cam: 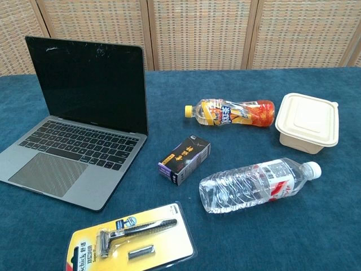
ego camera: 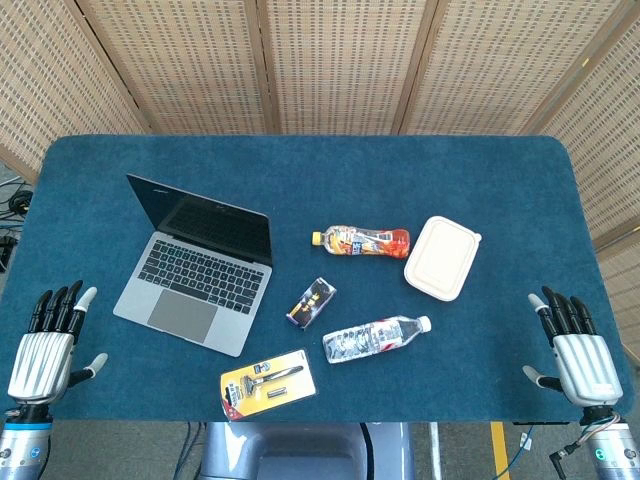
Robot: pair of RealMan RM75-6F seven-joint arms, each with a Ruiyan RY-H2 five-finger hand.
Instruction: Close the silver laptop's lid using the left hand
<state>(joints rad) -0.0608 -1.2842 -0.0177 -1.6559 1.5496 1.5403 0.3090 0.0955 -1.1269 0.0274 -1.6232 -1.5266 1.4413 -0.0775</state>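
Note:
The silver laptop [ego camera: 195,275] [cam: 73,147] stands open on the left part of the blue table, its dark screen [cam: 87,84] upright and facing me. My left hand [ego camera: 48,350] hovers at the table's near left corner, fingers spread, holding nothing, well short of the laptop. Over at the near right corner my right hand [ego camera: 575,352] is likewise open and empty. Neither hand shows in the chest view.
An orange drink bottle [ego camera: 362,241] [cam: 231,112], a cream lidded box [ego camera: 443,257] [cam: 308,120], a small dark carton [ego camera: 311,302] [cam: 184,160], a clear water bottle [ego camera: 375,340] [cam: 256,183] and a yellow razor pack [ego camera: 266,384] [cam: 132,240] lie right of the laptop. Wicker screens stand behind the table [ego camera: 300,165].

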